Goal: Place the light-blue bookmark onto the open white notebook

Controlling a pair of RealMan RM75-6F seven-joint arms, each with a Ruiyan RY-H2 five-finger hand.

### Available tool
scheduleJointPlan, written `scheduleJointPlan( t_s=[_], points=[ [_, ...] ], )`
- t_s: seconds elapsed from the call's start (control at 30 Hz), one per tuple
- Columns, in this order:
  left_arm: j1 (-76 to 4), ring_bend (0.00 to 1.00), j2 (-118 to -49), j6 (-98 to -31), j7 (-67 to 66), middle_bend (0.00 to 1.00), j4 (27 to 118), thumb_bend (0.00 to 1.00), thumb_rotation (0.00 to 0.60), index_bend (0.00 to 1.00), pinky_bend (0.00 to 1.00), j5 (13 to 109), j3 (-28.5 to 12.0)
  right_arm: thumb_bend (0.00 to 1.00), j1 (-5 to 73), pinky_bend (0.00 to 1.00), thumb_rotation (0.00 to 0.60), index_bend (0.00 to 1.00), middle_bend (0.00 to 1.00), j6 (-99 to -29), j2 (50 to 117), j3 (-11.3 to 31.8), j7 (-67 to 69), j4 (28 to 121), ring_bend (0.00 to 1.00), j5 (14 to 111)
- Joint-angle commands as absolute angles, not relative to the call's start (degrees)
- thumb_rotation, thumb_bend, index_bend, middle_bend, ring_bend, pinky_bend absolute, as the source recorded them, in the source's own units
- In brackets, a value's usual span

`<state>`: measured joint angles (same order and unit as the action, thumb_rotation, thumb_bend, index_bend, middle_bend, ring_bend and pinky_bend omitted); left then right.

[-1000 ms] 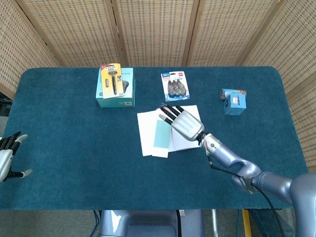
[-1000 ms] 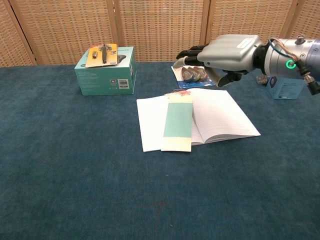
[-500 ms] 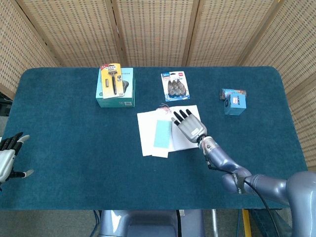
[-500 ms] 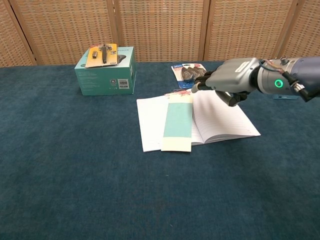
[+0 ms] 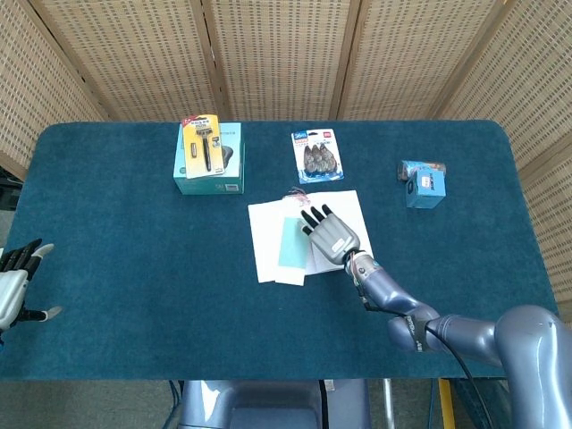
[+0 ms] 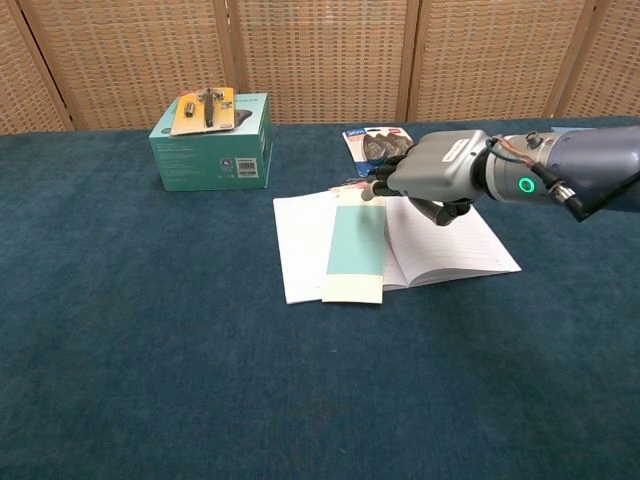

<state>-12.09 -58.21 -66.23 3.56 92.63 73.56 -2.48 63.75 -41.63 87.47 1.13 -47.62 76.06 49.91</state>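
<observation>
The open white notebook [image 5: 344,207] [image 6: 445,245] lies at the table's middle. The light-blue bookmark [image 5: 291,242] [image 6: 356,248] lies flat along its centre, on the left page, with its lower end past the page's near edge. My right hand [image 5: 331,235] [image 6: 438,171] hovers low over the right page, palm down, fingers stretched out. Its fingertips [image 6: 372,190] reach the bookmark's far end; I cannot tell if they touch it. It holds nothing. My left hand [image 5: 14,285] shows only in the head view, at the far left edge, fingers spread and empty.
A teal box [image 5: 209,170] [image 6: 212,150] topped by a yellow razor pack stands at the back left. A blue blister pack [image 5: 317,156] [image 6: 368,146] lies just behind the notebook. A small blue box [image 5: 423,186] sits at the back right. Wicker screens [image 5: 286,54] close off the far side.
My right hand has come down from above the notebook, so its fingertips are now at the bookmark's far end. The bookmark, notebook and left hand have not moved.
</observation>
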Motion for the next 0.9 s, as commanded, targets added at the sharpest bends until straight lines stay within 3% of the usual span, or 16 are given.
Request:
scheduleJointPlan(
  t_s=[0.03,0.9],
  points=[
    [-12.1,0.0,-58.2,-66.3,3.7,0.0,92.6,0.0,0.6,0.0,0.0,73.5,-2.5,1.0,64.3,0.12,0.6,0.0,0.0,-41.5,88.4,0.0,-49.3,74.6,0.0,49.2],
    [-12.4,0.0,-58.1,-65.5,4.7,0.0,92.1,0.0,0.6,0.0,0.0,73.4,-2.5,1.0,67.9,0.12,0.6,0.0,0.0,-42.4,93.7,-2.4,-56.9,69.8,0.0,40.8]
  ],
)
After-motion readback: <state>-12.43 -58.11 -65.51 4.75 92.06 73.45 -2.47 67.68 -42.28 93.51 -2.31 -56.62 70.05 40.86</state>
